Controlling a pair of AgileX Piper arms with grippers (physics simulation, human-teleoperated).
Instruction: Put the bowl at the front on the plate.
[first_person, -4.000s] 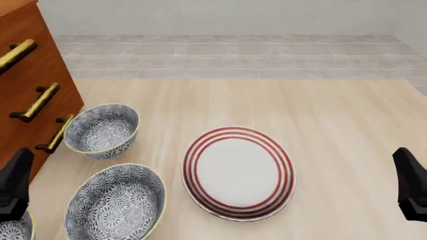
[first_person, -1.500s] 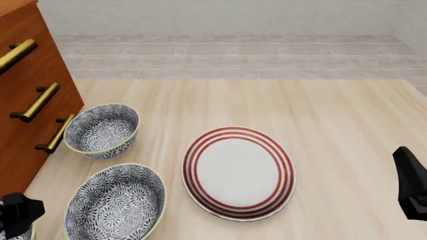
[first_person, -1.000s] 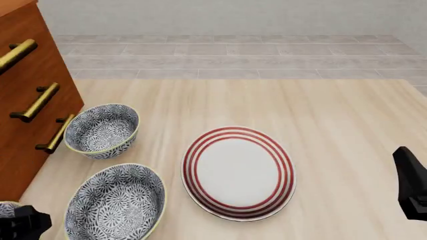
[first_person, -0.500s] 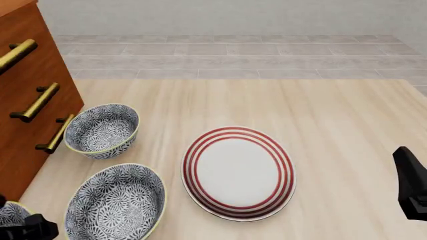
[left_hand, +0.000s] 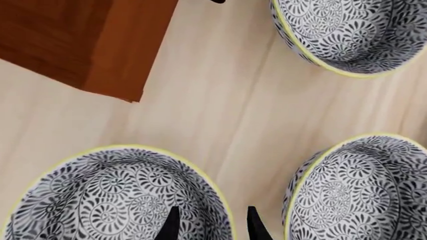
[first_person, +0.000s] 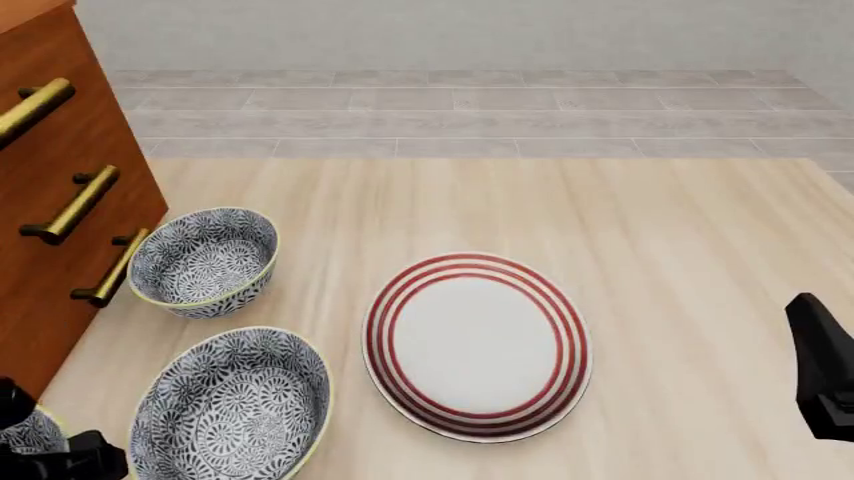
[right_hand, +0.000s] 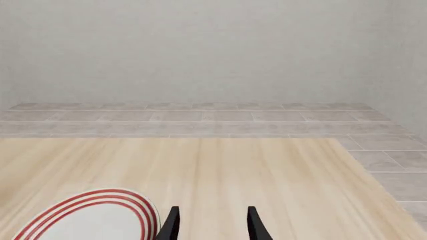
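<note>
1. The left gripper (left_hand: 209, 225) has its jaws apart, straddling the rim of the bowl (left_hand: 113, 200) at the table's (first_person: 641, 230) near left corner.
2. The plate (first_person: 477, 345) lies mid-table, bare.
3. The right gripper (right_hand: 209, 224) hangs open near the right edge, holding nothing.

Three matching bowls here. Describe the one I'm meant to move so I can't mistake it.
Start at the wooden cabinet on the table's left. The three bowls form a triangle beside it; yours is the bowl nearest the arms, cut off at the front view's bottom-left corner, with the left gripper straddling its rim.
</note>
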